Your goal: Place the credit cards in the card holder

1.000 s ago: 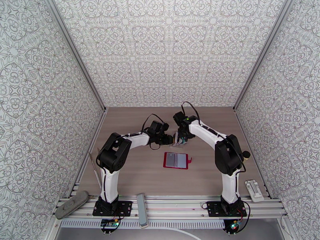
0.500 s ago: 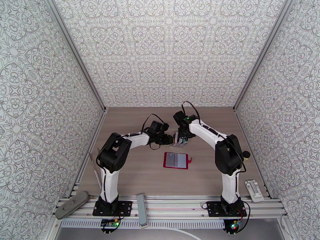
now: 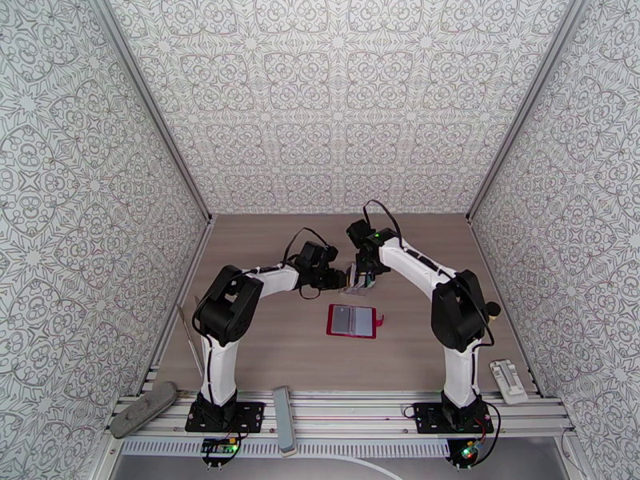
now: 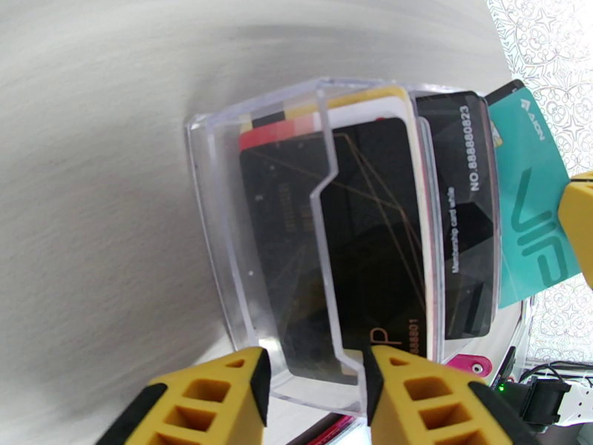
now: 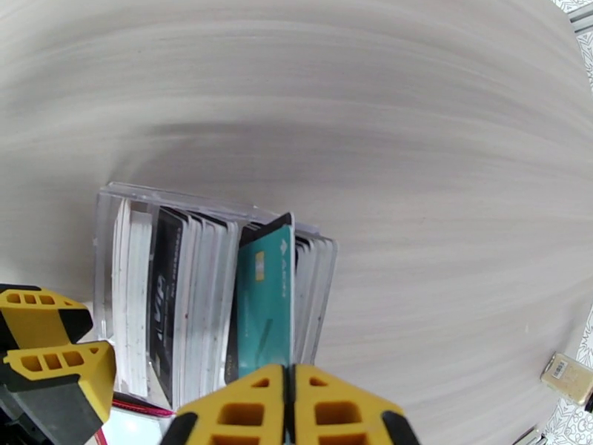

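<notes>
one teal card (image 5: 265, 298) pinched, clear box (image 4: 222, 239) gripped

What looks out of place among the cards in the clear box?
One teal card sticks out past the other cards in the clear box, pinched at its edge by the right claw. Nothing else looks odd.

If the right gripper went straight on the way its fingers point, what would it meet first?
The teal card its fingers pinch; pushing on would drive the right gripper into the neighbouring cards in the clear box, probably before the table, though depth is unclear.
</notes>
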Controlling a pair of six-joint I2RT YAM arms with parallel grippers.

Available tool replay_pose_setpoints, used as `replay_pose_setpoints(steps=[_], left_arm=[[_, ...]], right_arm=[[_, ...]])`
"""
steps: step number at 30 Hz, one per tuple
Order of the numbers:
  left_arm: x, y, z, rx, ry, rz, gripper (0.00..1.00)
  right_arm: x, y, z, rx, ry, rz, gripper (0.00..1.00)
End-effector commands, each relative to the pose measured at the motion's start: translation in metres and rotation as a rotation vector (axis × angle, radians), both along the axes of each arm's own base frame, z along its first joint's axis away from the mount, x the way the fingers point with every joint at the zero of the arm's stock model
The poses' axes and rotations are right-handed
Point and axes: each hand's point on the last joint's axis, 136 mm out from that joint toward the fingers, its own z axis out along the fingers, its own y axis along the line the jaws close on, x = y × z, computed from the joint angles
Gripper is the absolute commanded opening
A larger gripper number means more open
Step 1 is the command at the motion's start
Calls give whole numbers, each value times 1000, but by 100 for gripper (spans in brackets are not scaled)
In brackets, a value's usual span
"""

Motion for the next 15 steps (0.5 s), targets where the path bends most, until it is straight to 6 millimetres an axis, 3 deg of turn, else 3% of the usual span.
replay_pose_setpoints(steps=[1,9,15], left_arm=[[0,14,-24,49,62,33,40],[0,12,-24,44,65,30,40],[0,13,-24,42,66,31,40]], right_arm=[[-3,-5,17,2,-17,-3,7],[-10,24,11,26,-10,37,7],[-12,29,2,25,7,30,7]])
